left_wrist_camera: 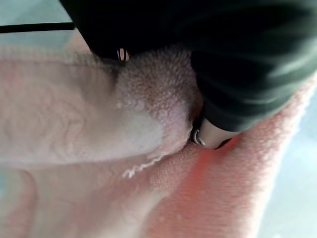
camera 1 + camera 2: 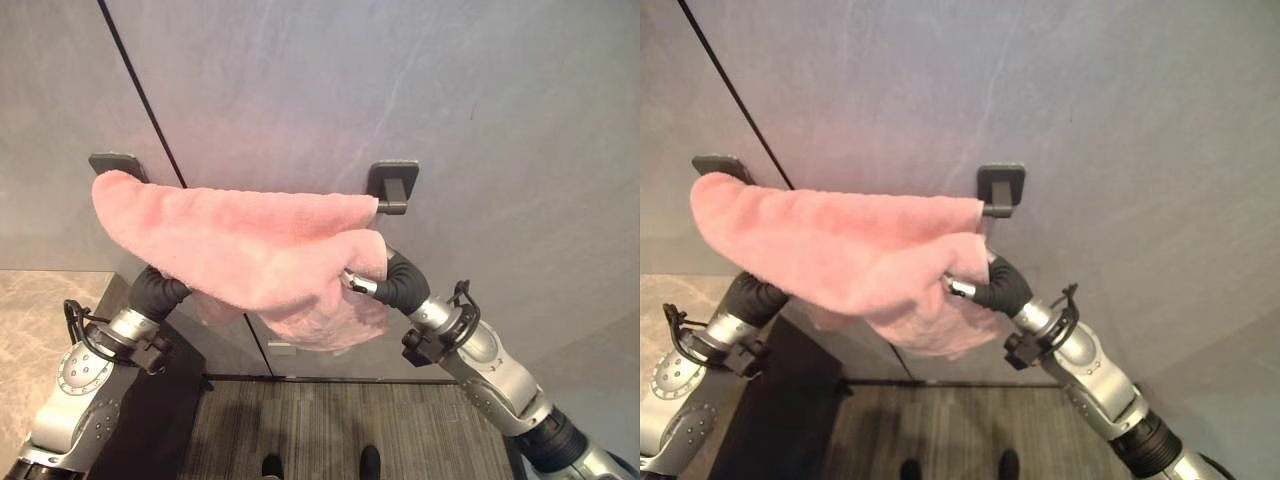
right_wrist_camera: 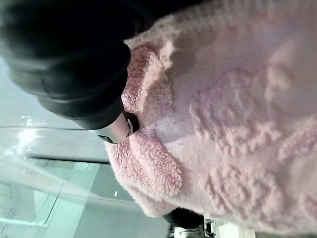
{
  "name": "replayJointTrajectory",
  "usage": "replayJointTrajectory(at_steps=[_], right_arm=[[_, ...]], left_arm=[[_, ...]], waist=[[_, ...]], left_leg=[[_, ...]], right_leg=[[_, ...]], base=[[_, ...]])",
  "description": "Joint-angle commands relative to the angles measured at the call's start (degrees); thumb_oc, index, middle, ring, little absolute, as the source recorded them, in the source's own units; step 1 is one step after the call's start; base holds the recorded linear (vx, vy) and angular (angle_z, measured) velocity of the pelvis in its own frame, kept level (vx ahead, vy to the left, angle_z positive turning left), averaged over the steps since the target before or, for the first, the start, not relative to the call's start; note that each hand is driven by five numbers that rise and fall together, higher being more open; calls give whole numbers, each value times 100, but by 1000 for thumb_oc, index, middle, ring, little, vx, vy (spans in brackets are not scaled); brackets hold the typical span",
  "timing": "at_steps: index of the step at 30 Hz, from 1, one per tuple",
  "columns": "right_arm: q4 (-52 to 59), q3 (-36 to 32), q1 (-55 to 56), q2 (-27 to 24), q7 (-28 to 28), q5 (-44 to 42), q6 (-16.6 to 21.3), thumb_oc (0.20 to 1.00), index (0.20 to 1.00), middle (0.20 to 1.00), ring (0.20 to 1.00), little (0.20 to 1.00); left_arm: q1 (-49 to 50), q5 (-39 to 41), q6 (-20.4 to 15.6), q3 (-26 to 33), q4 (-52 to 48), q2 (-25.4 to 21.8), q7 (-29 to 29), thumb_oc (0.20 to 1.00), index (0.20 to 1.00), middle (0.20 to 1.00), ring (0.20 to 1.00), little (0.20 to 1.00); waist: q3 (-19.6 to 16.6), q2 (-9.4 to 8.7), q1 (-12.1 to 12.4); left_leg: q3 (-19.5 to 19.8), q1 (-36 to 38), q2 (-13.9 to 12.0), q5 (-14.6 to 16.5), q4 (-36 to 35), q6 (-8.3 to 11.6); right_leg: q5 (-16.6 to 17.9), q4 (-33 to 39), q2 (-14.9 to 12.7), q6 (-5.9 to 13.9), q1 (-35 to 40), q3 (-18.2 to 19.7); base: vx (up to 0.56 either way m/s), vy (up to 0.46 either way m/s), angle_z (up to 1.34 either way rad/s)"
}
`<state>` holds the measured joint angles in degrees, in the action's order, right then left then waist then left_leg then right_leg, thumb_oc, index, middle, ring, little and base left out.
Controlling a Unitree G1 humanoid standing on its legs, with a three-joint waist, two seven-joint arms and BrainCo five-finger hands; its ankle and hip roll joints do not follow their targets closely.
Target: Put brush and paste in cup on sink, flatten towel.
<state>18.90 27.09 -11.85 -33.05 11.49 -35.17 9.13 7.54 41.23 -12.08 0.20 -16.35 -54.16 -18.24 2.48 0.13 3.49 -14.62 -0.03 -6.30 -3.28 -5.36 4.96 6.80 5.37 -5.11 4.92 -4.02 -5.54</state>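
- Soft, even light falls on the grey wall [image 2: 420, 90], with no hard glare.
- The pink towel [image 2: 240, 240] casts a faint shadow below itself.
- Both wrist views are blurred, the towel's fibres out of focus up close.

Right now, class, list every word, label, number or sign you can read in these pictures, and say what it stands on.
None: no readable text shows. The pink towel, the dark towel rail and the grey wall carry no print.
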Motion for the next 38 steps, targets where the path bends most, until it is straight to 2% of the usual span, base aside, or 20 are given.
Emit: replayJointTrajectory(at_steps=[1, 4, 5, 6, 8, 16, 17, 18, 19, 22, 25, 26, 28, 29, 31, 34, 38], right_arm=[[277, 41, -164, 121, -57, -97, 315, 200, 200, 200, 200, 200], [88, 59, -58, 95, -97, 85, 309, 200, 200, 200, 200, 200], [-461, 144, -69, 206, -312, 465, 190, 200, 200, 200, 200, 200], [-713, 274, -140, 323, -369, 600, 175, 200, 200, 200, 200, 200], [-893, 472, -240, 503, -454, 727, 172, 200, 200, 200, 200, 200], [-884, 438, -154, 479, -452, 807, 151, 200, 200, 200, 200, 200], [-1026, 467, -131, 503, -458, 883, 120, 373, 373, 373, 373, 373], [-1179, 478, -125, 496, -559, 1186, 98, 1000, 1000, 1000, 1000, 1000], [-1185, 480, -126, 497, -564, 1194, 102, 1000, 1000, 1000, 1000, 1000], [-1701, 487, 48, 485, -522, 1383, -70, 1000, 1000, 1000, 1000, 1000], [-2902, 383, 438, 670, -579, 1717, -255, 1000, 1000, 1000, 1000, 1000], [-3240, 330, 520, 732, -603, 1767, -269, 1000, 1000, 1000, 1000, 1000], [-3256, 331, 516, 734, -603, 1770, -257, 1000, 1000, 1000, 1000, 1000], [-4827, 36, 633, 1021, -966, 2130, -338, 1000, 1000, 1000, 1000, 1000], [-5794, -234, 764, 1226, -1079, 1962, -357, 1000, 1000, 1000, 1000, 1000], [-6488, -480, 914, 1406, -1091, 1667, -329, 1000, 1000, 1000, 1000, 1000], [-7318, -621, 912, 1471, -1137, 1768, -319, 1000, 1000, 1000, 1000, 1000]], left_arm=[[-281, -138, -390, -167, -67, -247, 123, 200, 200, 200, 200, 200], [-254, -239, -340, -355, 108, -250, 166, 200, 200, 200, 200, 200], [-292, -852, -276, -691, 364, -537, 209, 200, 200, 200, 200, 200], [-336, -925, -253, -859, 464, -631, 206, 200, 200, 200, 200, 200], [-447, -755, -249, -1114, 842, -382, 285, 200, 200, 200, 200, 200], [-232, -833, -156, -1063, 1103, -204, 325, 200, 200, 200, 200, 200], [-223, -1031, -106, -1178, 1417, -142, 361, 539, 539, 539, 539, 539], [-188, -1395, -113, -1218, 1659, -111, 477, 1000, 1000, 1000, 1000, 1000], [-201, -1406, -121, -1233, 1673, -103, 483, 1000, 1000, 1000, 1000, 1000], [-198, -1959, 67, -1467, 2900, 465, 618, 1000, 1000, 1000, 1000, 1000], [-222, -3193, 287, -1651, 4334, 1373, 977, 1000, 1000, 1000, 1000, 1000], [-222, -3371, 238, -1672, 4415, 1541, 1063, 1000, 1000, 1000, 1000, 1000], [-229, -3379, 230, -1678, 4427, 1550, 1070, 1000, 1000, 1000, 1000, 1000], [-529, -3830, 394, -1588, 6252, 2695, 1704, 1000, 1000, 1000, 1000, 1000], [-588, -3951, 433, -1647, 6937, 3187, 1903, 1000, 1000, 1000, 1000, 1000], [-671, -3940, 436, -1724, 7445, 3526, 2060, 1000, 1000, 1000, 1000, 1000], [-722, -3940, 432, -1723, 7708, 3664, 2146, 1000, 1000, 1000, 1000, 1000]], waist=[[-230, -115, -112], [-225, -109, -135], [-218, -73, -147], [-220, -60, -131], [-222, -44, -134], [-256, -7, -114], [-266, 8, -119], [-270, 14, -125], [-269, 17, -123], [-293, 38, -178], [-295, 51, -262], [-312, 49, -282], [-317, 52, -280], [-331, 54, -343], [-327, 59, -393], [-357, 57, -460], [-363, 50, -465]], left_leg=[[311, -381, -127, -140, 36, 112], [300, -379, -130, -142, 36, 116], [299, -383, -128, -152, 36, 116], [292, -374, -127, -153, 36, 119], [273, -361, -136, -159, 36, 122], [281, -334, -135, -158, 36, 114], [282, -320, -136, -155, 36, 117], [276, -312, -133, -151, 36, 117], [276, -310, -133, -149, 36, 118], [267, -282, -139, -147, 36, 118], [253, -221, -146, -126, 36, 118], [248, -230, -149, -136, 36, 114], [248, -235, -151, -135, 36, 115], [246, -202, -157, -136, 36, 114], [253, -162, -166, -114, 36, 119], [246, -169, -184, -119, 36, 125], [251, -148, -194, -115, 36, 135]], right_leg=[[-33, -37, -648, 549, 211, -233], [-28, -37, -642, 549, 206, -226], [-19, -37, -635, 551, 207, -221], [-21, -37, -631, 555, 207, -218], [-19, -37, -633, 557, 210, -206], [-33, -37, -637, 552, 240, -217], [-38, -37, -636, 553, 253, -225], [-43, -37, -634, 554, 257, -218], [-44, -37, -634, 555, 260, -218], [-58, -37, -632, 545, 284, -225], [-100, -37, -629, 531, 342, -224], [-94, -37, -623, 525, 328, -216], [-94, -37, -622, 524, 323, -216], [-117, -37, -604, 494, 349, -213], [-141, -37, -589, 480, 385, -213], [-150, -37, -569, 456, 372, -203], [-154, -37, -561, 453, 395, -207]], base=[[0, 0, 0], [0, 0, 0], [0, 0, 0], [0, 0, 0], [2, 0, -2], [0, 0, 0], [0, 0, 0], [0, 0, 0], [0, 0, 0], [0, 0, 0], [0, 0, 0], [2, -12, 4], [-1, -3, 2], [0, 0, 0], [-3, -17, 1], [-2, -14, -3], [-7, -29, -3]])
